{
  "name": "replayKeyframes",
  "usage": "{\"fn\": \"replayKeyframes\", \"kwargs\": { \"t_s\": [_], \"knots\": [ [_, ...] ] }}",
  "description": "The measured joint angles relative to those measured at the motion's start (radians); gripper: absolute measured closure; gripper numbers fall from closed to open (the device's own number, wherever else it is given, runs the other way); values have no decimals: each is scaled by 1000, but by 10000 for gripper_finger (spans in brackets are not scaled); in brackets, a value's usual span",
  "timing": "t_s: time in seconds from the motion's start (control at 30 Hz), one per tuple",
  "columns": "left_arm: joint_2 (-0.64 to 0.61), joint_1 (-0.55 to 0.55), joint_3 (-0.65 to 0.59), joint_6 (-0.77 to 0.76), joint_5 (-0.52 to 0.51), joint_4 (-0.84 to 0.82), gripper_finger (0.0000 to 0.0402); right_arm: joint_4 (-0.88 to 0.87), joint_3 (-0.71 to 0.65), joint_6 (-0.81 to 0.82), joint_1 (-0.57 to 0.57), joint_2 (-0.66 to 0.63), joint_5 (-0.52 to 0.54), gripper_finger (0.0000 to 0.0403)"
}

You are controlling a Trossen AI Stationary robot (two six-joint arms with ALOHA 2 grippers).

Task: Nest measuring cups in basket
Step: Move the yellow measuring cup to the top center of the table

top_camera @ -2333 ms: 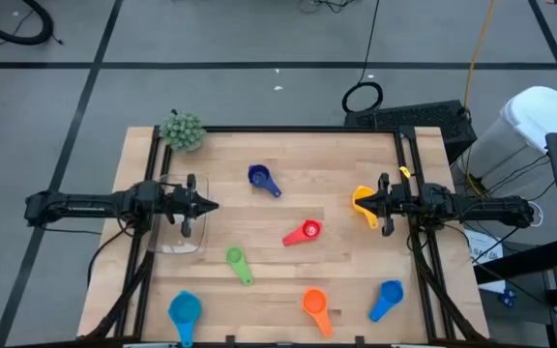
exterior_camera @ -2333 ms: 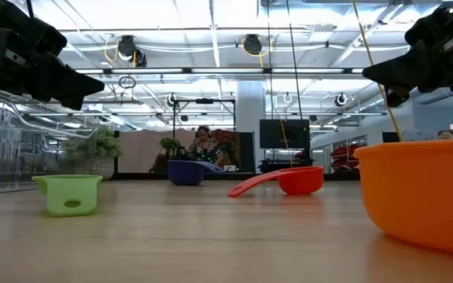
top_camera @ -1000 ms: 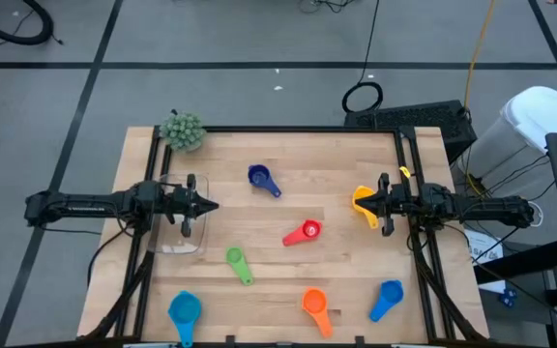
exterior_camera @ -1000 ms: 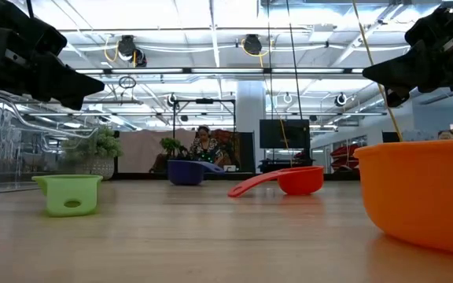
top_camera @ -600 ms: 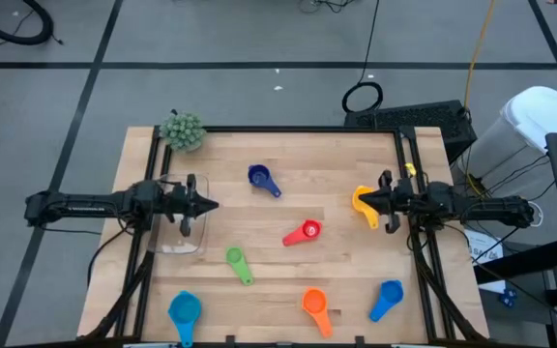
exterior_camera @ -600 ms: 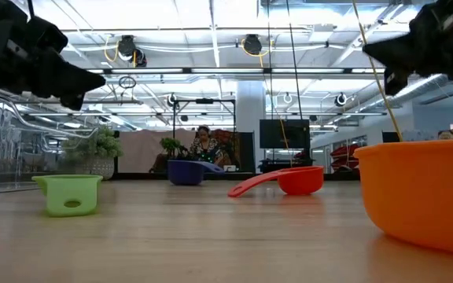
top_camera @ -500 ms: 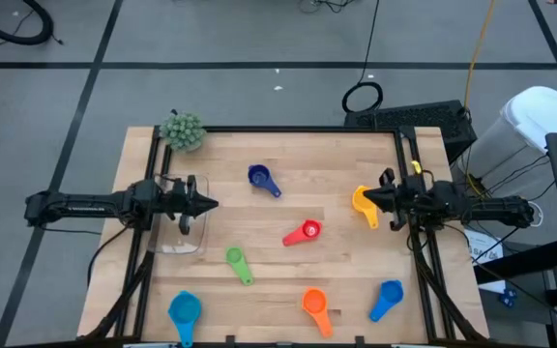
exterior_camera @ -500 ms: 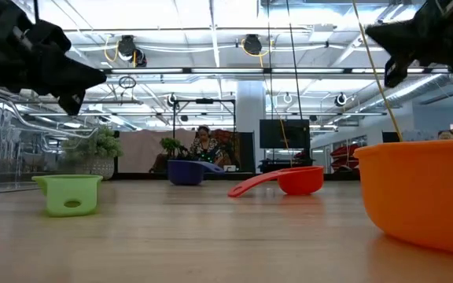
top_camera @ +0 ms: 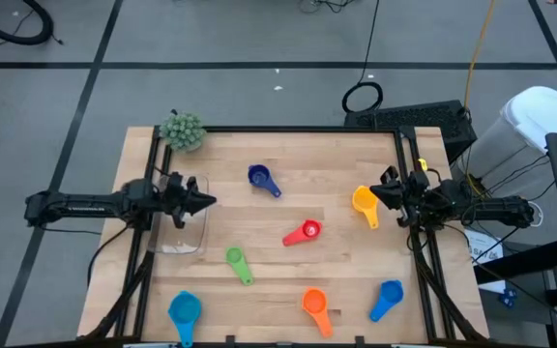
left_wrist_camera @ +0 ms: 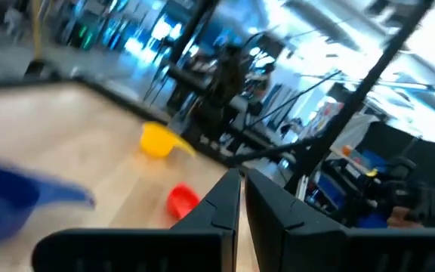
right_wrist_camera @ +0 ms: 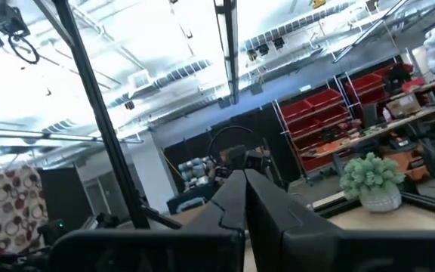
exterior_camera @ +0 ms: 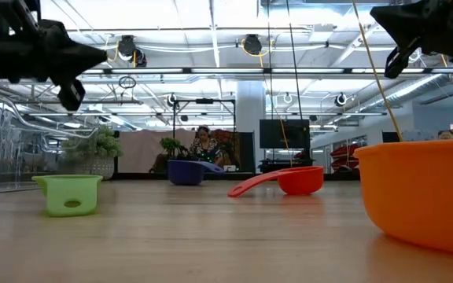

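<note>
Left claw closed, empty, over the basket at centre left. Right claw closed, empty, just beside the yellow cup, centre right.

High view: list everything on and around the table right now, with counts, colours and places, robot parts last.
Measuring cups: seven. Dark blue back centre; yellow right; red centre; green left of centre; orange front centre; light blue front left; blue front right.
Basket: one, clear, left side, no cups in it.
Potted plant: one, green, back left corner.
Left gripper: fingers shut, over the basket.
Right gripper: fingers shut, beside the yellow cup.
</note>
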Motion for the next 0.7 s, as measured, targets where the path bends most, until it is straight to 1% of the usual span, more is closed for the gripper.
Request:
{"fn": "replayKeyframes", "kwargs": {
  "t_s": [0.07,0.13,0.2,0.27,0.33,0.43,0.5,0.6,0.7],
  "knots": [
    [0,0,21,59,15,30,376,53,0,-19,0,0,0,403],
    [1,0,93,108,38,11,376,159,0,-43,0,0,0,403],
    [4,0,212,172,56,-96,375,295,10,-91,0,1,0,403],
    [31,0,369,259,50,-286,374,355,45,-168,0,6,-2,403],
    [86,0,538,337,9,-505,366,322,110,-242,0,37,-4,403],
    [214,0,784,420,-35,-715,341,268,246,-324,0,118,-3,403],
    [295,0,936,475,-38,-810,318,197,354,-371,0,207,-3,401],
    [411,0,1138,557,-45,-953,280,33,536,-442,0,367,-3,389],
    [510,0,1293,610,-73,-1067,242,-145,725,-496,0,530,1,368]
  ]
}}
